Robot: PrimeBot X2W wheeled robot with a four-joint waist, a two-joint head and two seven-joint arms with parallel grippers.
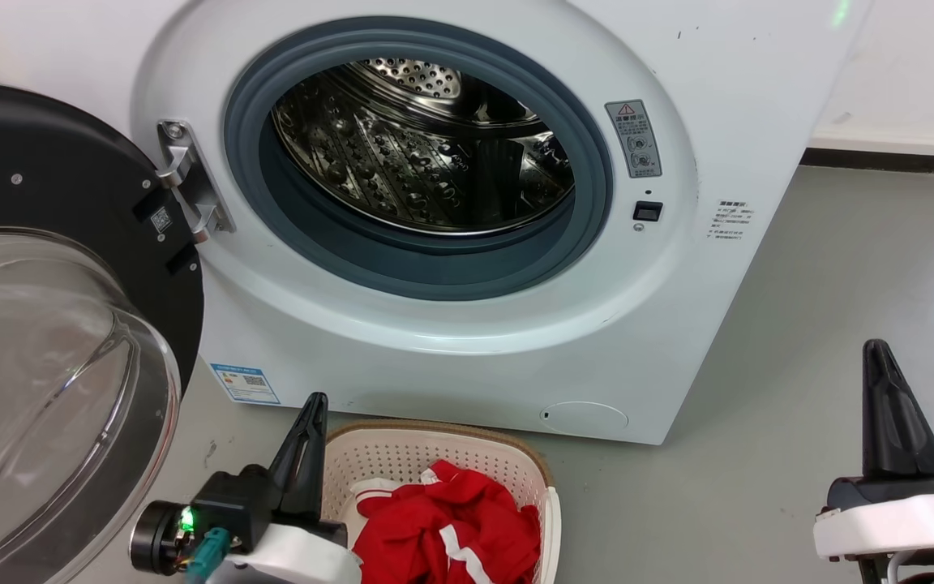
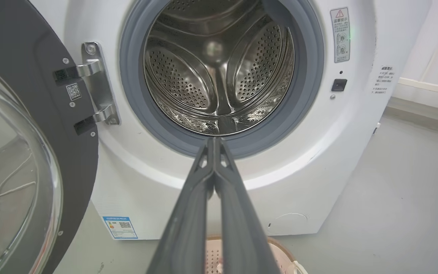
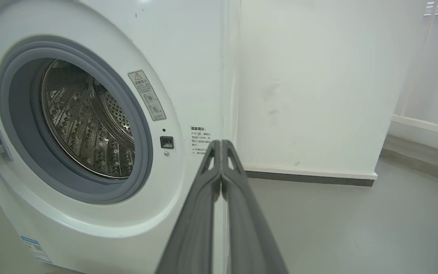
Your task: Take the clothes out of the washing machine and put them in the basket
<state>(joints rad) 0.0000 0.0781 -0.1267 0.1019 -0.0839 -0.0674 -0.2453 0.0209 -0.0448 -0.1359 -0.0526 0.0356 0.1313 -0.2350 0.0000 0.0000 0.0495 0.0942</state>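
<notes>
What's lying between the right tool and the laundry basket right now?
Bare grey floor lies between the right tool and the basket, as the head view shows.

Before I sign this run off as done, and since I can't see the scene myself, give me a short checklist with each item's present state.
1. Drum free of clothes: ok, bare steel wherever it shows.
2. Drum's lowest front part, behind the grey seal: cannot tell, hidden.
3. Clothes inside the basket: ok, though the near side is cut off.
4. Left tool empty: ok, shut on nothing.
5. Right tool empty: ok, shut on nothing.
6. Door swung wide open: ok.
</notes>
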